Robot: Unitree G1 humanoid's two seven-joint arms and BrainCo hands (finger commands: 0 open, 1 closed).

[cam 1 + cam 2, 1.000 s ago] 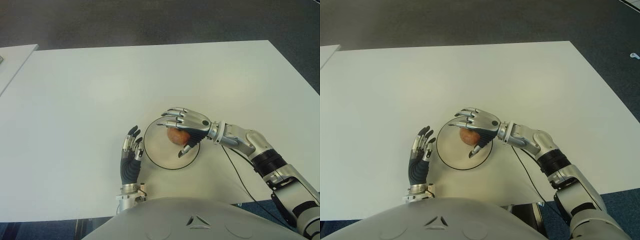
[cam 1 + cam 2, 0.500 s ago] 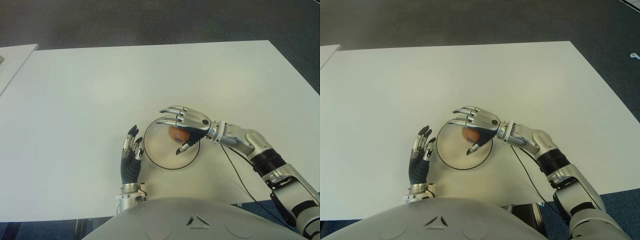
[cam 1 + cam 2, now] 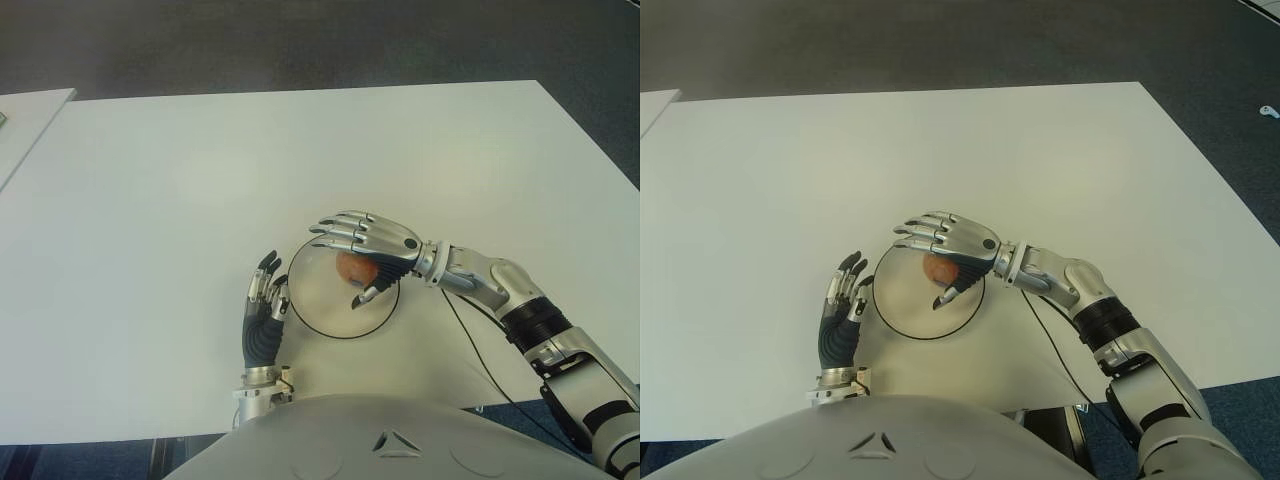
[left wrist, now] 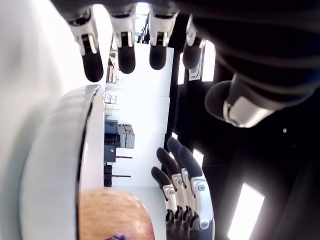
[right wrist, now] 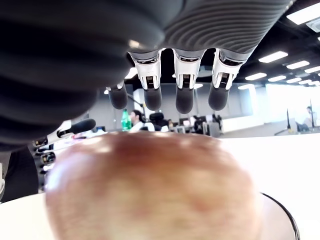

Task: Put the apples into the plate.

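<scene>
A single apple (image 3: 356, 269) sits inside the plate (image 3: 312, 300), on the far right part of its dish, with the robot's right hand (image 3: 366, 244) arched over it from the right. The fingers (image 3: 335, 232) are spread and extended past the fruit, the thumb pointing down beside it; in the right wrist view they stand clear beyond the apple (image 5: 152, 190) without closing on it, so the hand appears to have let go (whether the palm brushes the fruit cannot be told). As far as can be seen, this apple is delivered; no other apple shows anywhere on the counter (image 3: 180, 170), so what is left is likely only for the right hand to lift away.

The left hand (image 3: 264, 310) shows just beside the plate's left rim, fingers straight and relaxed, holding nothing.

The plate lies near the counter's near edge, close in front of the robot's body, leaving little margin on that side. Beyond and to both sides the white counter is broad and bare, so the right hand has open room to rise and draw back to the right along its own forearm. A thin dark cable (image 3: 470, 345) trails across the counter under that forearm toward the near edge, the one thing a low retreat could snag.
</scene>
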